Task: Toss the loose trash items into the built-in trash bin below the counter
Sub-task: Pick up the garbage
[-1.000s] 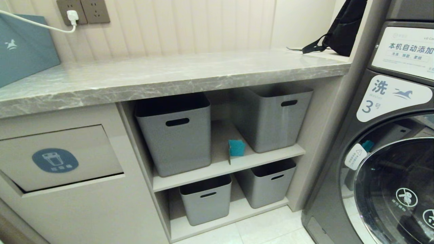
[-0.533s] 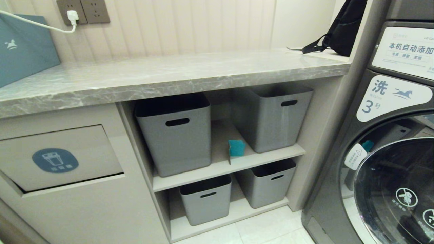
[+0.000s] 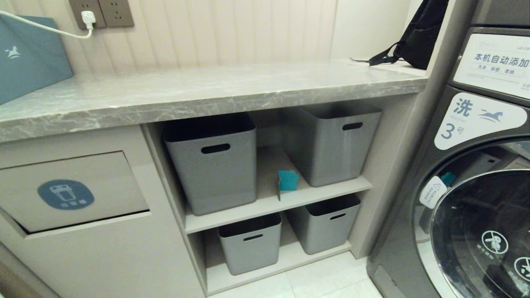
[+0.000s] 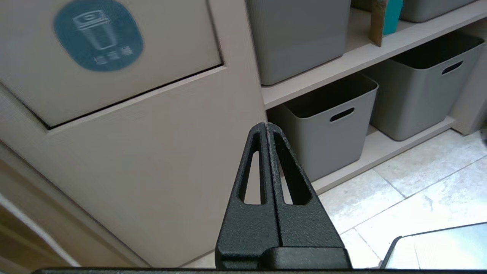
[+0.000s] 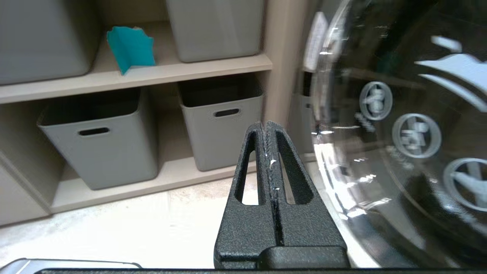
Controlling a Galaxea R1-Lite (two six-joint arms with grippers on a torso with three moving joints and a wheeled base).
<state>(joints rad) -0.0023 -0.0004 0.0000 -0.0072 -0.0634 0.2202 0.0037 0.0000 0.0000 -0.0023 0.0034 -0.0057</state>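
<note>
Both arms hung low, out of the head view. The left gripper [image 4: 267, 127] had its fingers pressed together on nothing, and so did the right gripper [image 5: 265, 127].

Landmark: the upper shelf [image 3: 285, 198] under the counter [image 3: 207, 93]. On it, 1 teal wrapper [image 3: 288, 180] stood upright in the gap between 2 grey storage boxes [image 3: 213, 165], close to the shelf's front lip, with a brown card edge showing at its side. No other trash item could be seen, on the counter or elsewhere.

The trash bin flap [image 3: 72, 192] sat across the cabinet's upright from that shelf, on the robot's left, with a dark slit open along its lower edge.

In the right wrist view the wrapper [image 5: 131, 49] lay up and off to one side of the closed tips. In the left wrist view only a sliver of it showed, far from the tips, while the bin sticker [image 4: 98, 35] loomed close. By my read, the right arm was the better-placed picker and the left was nearer the bin.

Room looked tight: box walls flanked the wrapper on both sides and the counter's thick edge overhung it, so a frontal, level reach seemed the clean way in. The washing machine door [image 3: 480, 231] crowded the right arm's outer side.
</note>
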